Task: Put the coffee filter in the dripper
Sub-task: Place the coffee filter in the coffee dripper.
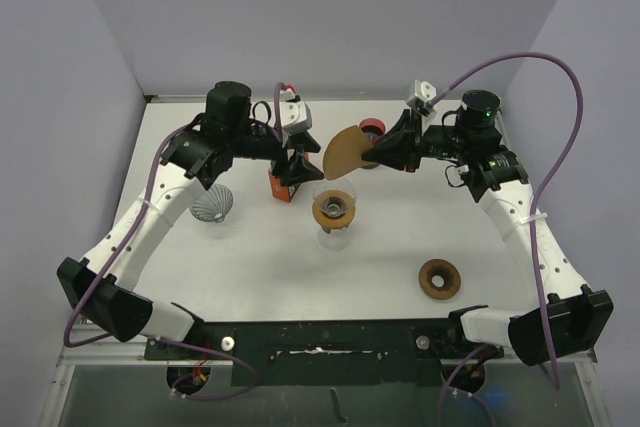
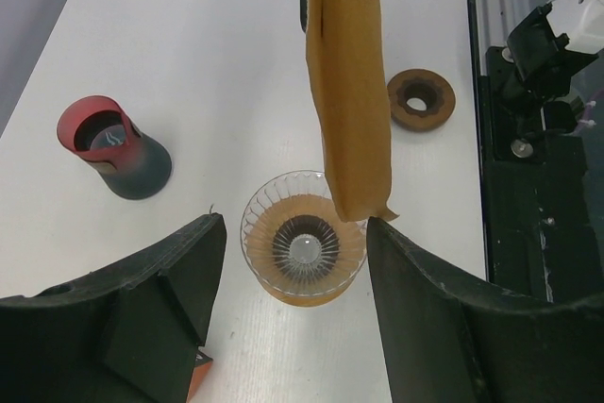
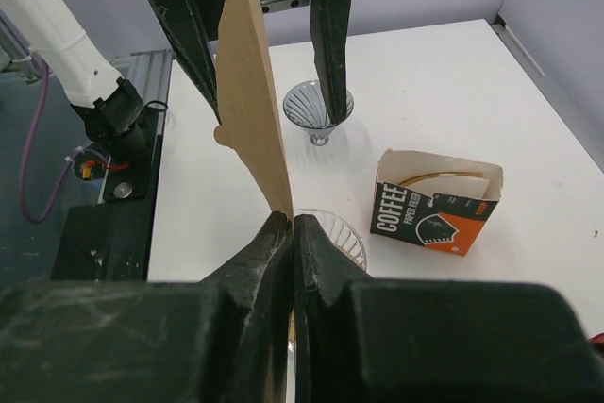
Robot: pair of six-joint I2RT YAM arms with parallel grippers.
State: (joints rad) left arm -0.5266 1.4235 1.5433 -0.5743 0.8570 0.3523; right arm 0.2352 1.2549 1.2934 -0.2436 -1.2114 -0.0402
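R fingers (image 3: 276,244) pinched shut on brown paper filter (image 3: 250,92), filter upright over glass dripper (image 2: 302,247) on table (image 2: 189,63), L fingers (image 2: 175,285) open, one each side of filter

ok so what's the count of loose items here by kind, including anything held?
glass drippers: 2 (left, centre)
paper filter: 1, pinched in the right gripper
filter box: 1
brown ring: 1
red-and-grey cup: 1
total: 6
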